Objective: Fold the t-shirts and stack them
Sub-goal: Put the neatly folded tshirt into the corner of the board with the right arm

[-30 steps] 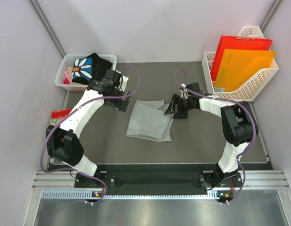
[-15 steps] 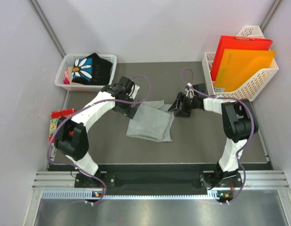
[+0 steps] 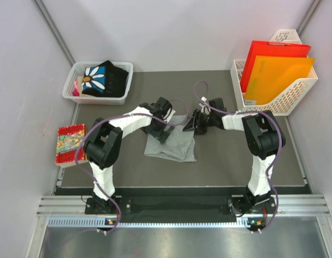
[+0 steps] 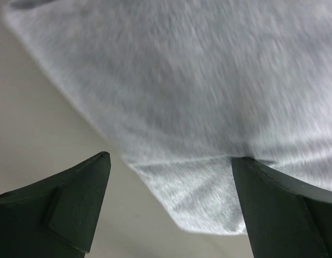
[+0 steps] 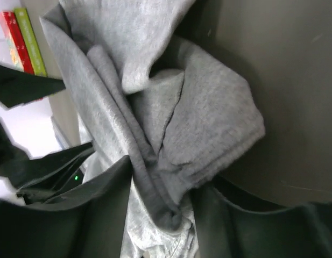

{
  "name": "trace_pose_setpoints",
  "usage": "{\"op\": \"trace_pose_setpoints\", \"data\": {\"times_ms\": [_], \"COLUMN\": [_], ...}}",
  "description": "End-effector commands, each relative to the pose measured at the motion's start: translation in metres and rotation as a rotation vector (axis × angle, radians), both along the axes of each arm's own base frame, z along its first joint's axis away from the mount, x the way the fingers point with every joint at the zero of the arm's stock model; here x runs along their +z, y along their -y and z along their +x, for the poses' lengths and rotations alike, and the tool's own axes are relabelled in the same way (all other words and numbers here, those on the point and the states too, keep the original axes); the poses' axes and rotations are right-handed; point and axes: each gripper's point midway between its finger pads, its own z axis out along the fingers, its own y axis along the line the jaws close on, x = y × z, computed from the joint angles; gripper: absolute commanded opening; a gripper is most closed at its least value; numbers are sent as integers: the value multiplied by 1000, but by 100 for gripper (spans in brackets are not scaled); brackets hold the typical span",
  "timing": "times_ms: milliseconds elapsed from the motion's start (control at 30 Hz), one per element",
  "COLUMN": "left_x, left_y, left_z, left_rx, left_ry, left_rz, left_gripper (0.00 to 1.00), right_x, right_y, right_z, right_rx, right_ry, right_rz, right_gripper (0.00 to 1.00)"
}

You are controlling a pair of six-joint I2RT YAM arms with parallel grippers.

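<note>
The light heather-grey t-shirt lies partly folded on the dark mat between my arms. My left gripper is open at its upper left edge. In the left wrist view a corner of the grey cloth hangs between the spread fingers of that gripper. My right gripper is at the shirt's upper right corner. In the right wrist view it is closing on a bunched fold of the grey t-shirt. The black t-shirt with the white daisy sits in the white basket at the back left.
A red patterned flat packet lies at the left edge of the mat. A white file rack holding a red folder and an orange folder stands at the back right. Grey walls close in the sides.
My left gripper has swung right from beside the basket onto the grey shirt's upper left edge. My right gripper has shifted a little left, still at the shirt's corner.
</note>
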Motion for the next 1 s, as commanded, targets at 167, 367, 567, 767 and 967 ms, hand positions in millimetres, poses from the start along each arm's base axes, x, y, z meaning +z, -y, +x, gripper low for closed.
{"op": "trace_pose_setpoints", "data": {"times_ms": [167,367,567,767,967], "left_x": [-25,52,188,239,241], "left_y": [6,7,-21,-80,-111], "left_z": [8,9,-3,-11,-17], "left_rx": [15,-34,-83,16,77], "left_ry": [5,112,391,543,568], "left_rz": [4,-83,-206,-201,-182], "left_gripper": [99,99,99,99,99], "right_x": [-36,-1,38,57,43], "right_y": [0,34,121,224,295], "right_z": [-25,-35,-58,-80,-87], "right_rx": [-8,-109,-393,-749,-923], "right_ry": [-85,-24,4,-14,-117], "right_rz": [-74,-183,-265,-375,-378], "right_gripper": [0,0,0,0,0]}}
